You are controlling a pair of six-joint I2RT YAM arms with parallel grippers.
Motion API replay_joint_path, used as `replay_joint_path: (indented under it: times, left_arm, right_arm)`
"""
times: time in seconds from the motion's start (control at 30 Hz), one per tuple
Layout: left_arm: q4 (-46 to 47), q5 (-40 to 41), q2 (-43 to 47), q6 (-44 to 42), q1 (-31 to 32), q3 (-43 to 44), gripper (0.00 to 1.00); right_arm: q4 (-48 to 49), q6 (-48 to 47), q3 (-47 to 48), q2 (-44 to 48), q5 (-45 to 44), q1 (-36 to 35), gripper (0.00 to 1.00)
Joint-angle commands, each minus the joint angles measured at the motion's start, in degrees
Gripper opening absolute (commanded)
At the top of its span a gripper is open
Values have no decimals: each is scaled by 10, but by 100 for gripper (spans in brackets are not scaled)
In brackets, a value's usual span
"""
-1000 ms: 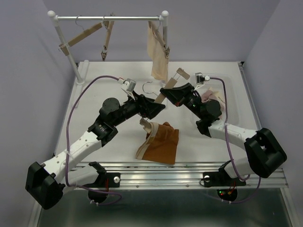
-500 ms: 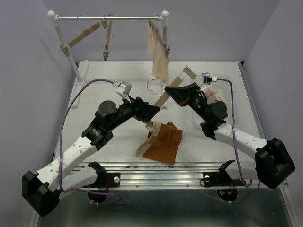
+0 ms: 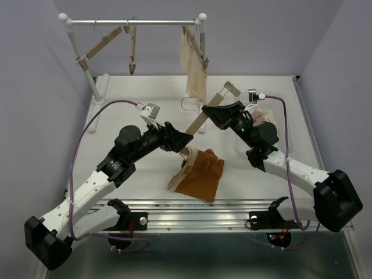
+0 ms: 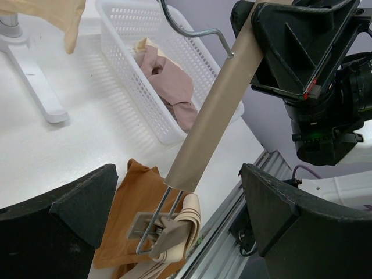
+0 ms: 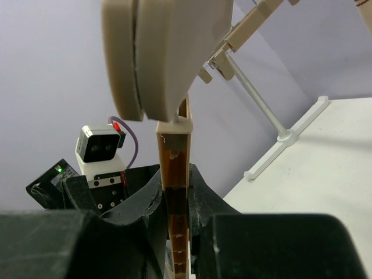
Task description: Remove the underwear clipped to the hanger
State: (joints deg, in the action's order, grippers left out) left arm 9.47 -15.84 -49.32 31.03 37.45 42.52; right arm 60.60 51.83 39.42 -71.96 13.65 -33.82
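My right gripper (image 3: 208,111) is shut on the tan hanger (image 3: 212,107) and holds it tilted above the table; the bar shows edge-on in the right wrist view (image 5: 176,192). The hanger's lower clip (image 4: 165,229) still pinches the pale waistband of the rust-brown underwear (image 3: 197,174), which hangs above the table. My left gripper (image 3: 185,138) is open, its fingers (image 4: 64,215) on either side of the bar's lower end, just above that clip. The cream underwear (image 3: 195,64) hangs clipped on the rack. The pinkish-beige underwear (image 4: 171,81) lies in the white basket (image 4: 139,87).
A white rack (image 3: 139,22) stands at the back with an empty wooden hanger (image 3: 102,43) and a dangling pair of clips (image 3: 132,51). The basket (image 3: 279,104) stands behind my right arm. A metal rail (image 3: 192,212) runs along the near table edge.
My right gripper moved the hanger's upper end slightly to the right, then held still. My left gripper shifted slightly along the bar's lower end. The rust-brown underwear stays clipped.
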Motion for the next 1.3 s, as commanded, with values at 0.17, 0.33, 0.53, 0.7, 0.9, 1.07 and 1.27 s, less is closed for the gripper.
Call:
replay_joint_path:
  times: [0.17, 0.33, 0.53, 0.7, 0.9, 1.07, 1.27]
  left_arm:
    - [10, -19, 16, 4, -10, -13, 99]
    - [5, -20, 13, 3, -14, -16, 99]
    - [3, -28, 18, 5, -19, -24, 99]
    - [19, -51, 24, 7, -23, -30, 99]
    - [40, -65, 41, 12, -26, -42, 99]
    - [44, -71, 55, 16, -30, -48, 98]
    - [43, -89, 63, 15, -32, -51, 86]
  right_arm:
    - [29, -20, 50, -13, -15, 1, 1]
    - [31, -20, 61, -20, -5, 1, 1]
    - [44, -24, 66, -21, -6, 1, 1]
    - [53, -19, 73, -33, -1, 1, 1]
    - [62, -9, 85, -50, 14, 6, 1]
    - [63, 6, 82, -61, 13, 6, 1]
    - [41, -2, 87, -70, -18, 11, 1]
